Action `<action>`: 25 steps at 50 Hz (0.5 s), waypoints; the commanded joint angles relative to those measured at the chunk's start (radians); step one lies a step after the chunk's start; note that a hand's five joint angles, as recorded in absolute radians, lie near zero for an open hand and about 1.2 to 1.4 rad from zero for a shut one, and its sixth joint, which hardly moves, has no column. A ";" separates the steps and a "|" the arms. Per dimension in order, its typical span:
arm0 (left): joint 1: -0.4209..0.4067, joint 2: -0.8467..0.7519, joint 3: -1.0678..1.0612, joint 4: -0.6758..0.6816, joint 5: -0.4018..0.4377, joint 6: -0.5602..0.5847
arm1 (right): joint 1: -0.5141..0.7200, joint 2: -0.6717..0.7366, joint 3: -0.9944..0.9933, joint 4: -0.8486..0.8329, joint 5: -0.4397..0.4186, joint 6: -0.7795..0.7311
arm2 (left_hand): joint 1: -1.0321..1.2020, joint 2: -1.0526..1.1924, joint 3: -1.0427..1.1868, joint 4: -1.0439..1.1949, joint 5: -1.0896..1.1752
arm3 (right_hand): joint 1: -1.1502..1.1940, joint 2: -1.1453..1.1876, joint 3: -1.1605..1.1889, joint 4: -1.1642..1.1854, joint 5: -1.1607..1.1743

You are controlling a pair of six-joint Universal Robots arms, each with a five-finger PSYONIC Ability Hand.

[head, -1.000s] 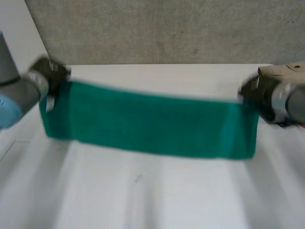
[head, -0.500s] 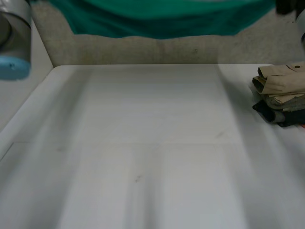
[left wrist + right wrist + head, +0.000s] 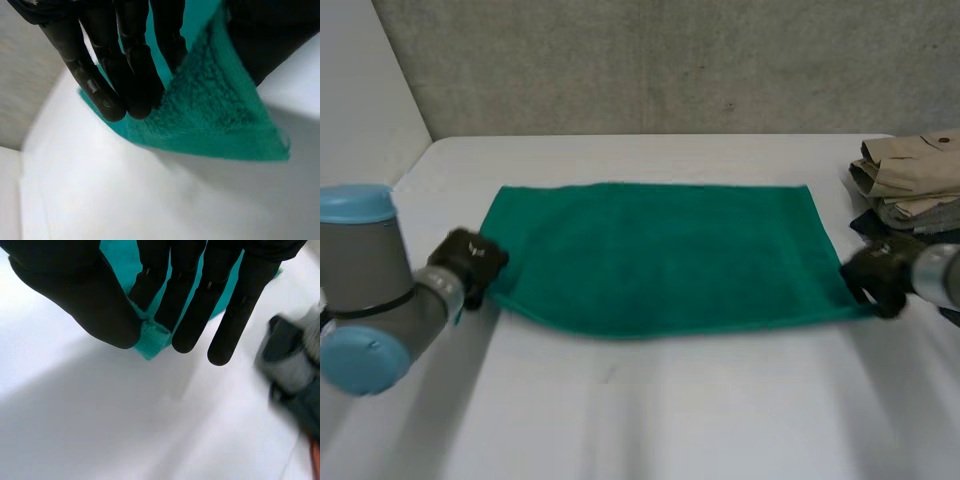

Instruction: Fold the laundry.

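a green towel (image 3: 655, 255), swung high in the air half a second ago, is now being laid out on the white surface (image 3: 650, 410). the left hand (image 3: 470, 265) pinches its near corner at 9 o'clock, the right hand (image 3: 877, 275) pinches the one at 3 o'clock. it looks almost ready for a first fold.

- Soft, even, fairly bright light covers the white table (image 3: 650, 420).
- The lifted green towel (image 3: 220, 125) throws a pale grey shadow on the table under its corner.

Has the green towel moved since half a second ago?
Yes. The green towel came down from in front of the back wall onto the white table, beside the folded clothes.
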State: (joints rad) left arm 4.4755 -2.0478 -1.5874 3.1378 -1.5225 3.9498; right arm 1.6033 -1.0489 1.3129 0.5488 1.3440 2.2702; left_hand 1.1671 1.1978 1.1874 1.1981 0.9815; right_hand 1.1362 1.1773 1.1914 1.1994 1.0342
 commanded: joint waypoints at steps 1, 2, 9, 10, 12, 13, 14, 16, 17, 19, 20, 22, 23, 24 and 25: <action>0.076 0.144 -0.127 -0.347 0.067 0.169 | -0.106 -0.115 0.091 0.293 -0.022 -0.303 | 0.229 0.198 0.209 0.198 0.240 | 0.260 0.219 0.205 0.197 0.188; 0.082 0.149 -0.131 -0.375 0.071 0.187 | -0.108 -0.115 0.095 0.307 -0.022 -0.326 | 0.229 0.198 0.209 0.198 0.240 | 0.260 0.219 0.205 0.197 0.188; 0.074 0.147 -0.025 -0.403 0.098 0.220 | -0.060 -0.082 0.043 0.195 -0.025 -0.255 | 0.229 0.198 0.209 0.198 0.240 | 0.260 0.219 0.205 0.197 0.188; 0.061 0.129 0.028 -0.380 0.090 0.169 | -0.040 -0.068 0.013 0.142 -0.025 -0.194 | 0.229 0.198 0.209 0.198 0.240 | 0.260 0.219 0.205 0.197 0.188; 0.047 0.100 0.088 -0.360 0.082 0.119 | -0.022 -0.043 -0.017 0.085 -0.022 -0.132 | 0.229 0.198 0.209 0.198 0.240 | 0.260 0.219 0.205 0.197 0.188; 0.039 0.083 0.121 -0.348 0.075 0.089 | -0.013 -0.031 -0.030 0.060 -0.020 -0.102 | 0.229 0.198 0.209 0.198 0.240 | 0.260 0.219 0.205 0.197 0.188; 0.027 0.046 0.192 -0.328 0.061 0.031 | 0.009 -0.010 -0.061 0.009 -0.020 -0.048 | 0.229 0.198 0.209 0.198 0.240 | 0.260 0.219 0.205 0.197 0.188; 0.011 0.006 0.260 -0.308 0.045 -0.024 | 0.027 0.015 -0.093 -0.042 -0.017 0.000 | 0.229 0.198 0.209 0.198 0.240 | 0.260 0.219 0.205 0.197 0.188; 0.004 -0.015 0.294 -0.300 0.036 -0.044 | 0.036 0.030 -0.110 -0.073 -0.016 0.018 | 0.229 0.198 0.209 0.198 0.240 | 0.260 0.219 0.205 0.197 0.188; -0.016 -0.083 0.400 -0.285 -0.005 -0.102 | 0.059 0.075 -0.162 -0.159 -0.003 0.070 | 0.229 0.198 0.209 0.198 0.240 | 0.260 0.219 0.205 0.197 0.188; -0.021 -0.106 0.434 -0.282 -0.022 -0.116 | 0.066 0.090 -0.181 -0.188 0.004 0.083 | 0.229 0.198 0.209 0.198 0.240 | 0.260 0.219 0.205 0.197 0.188; -0.035 -0.174 0.541 -0.281 -0.076 -0.142 | 0.087 0.147 -0.246 -0.264 0.039 0.112 | 0.229 0.198 0.209 0.198 0.240 | 0.260 0.219 0.205 0.197 0.188; -0.038 -0.198 0.576 -0.283 -0.094 -0.147 | 0.095 0.165 -0.271 -0.286 0.052 0.120 | 0.229 0.198 0.209 0.198 0.240 | 0.260 0.219 0.205 0.197 0.188; -0.042 -0.219 0.611 -0.286 -0.109 -0.150 | 0.102 0.184 -0.296 -0.305 0.066 0.126 | 0.229 0.198 0.209 0.198 0.240 | 0.260 0.219 0.205 0.197 0.188; -0.047 -0.241 0.644 -0.289 -0.123 -0.153 | 0.110 0.200 -0.319 -0.320 0.078 0.130 | 0.229 0.198 0.209 0.198 0.240 | 0.260 0.219 0.205 0.197 0.188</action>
State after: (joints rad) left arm 4.4623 -2.1323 -1.1835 2.8450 -1.5356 3.8647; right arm 1.6641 -0.9644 1.1382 0.3830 1.3534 2.3350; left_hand 1.1671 1.1979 1.1874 1.1982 0.9815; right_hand 1.1362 1.1773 1.1914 1.1994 1.0344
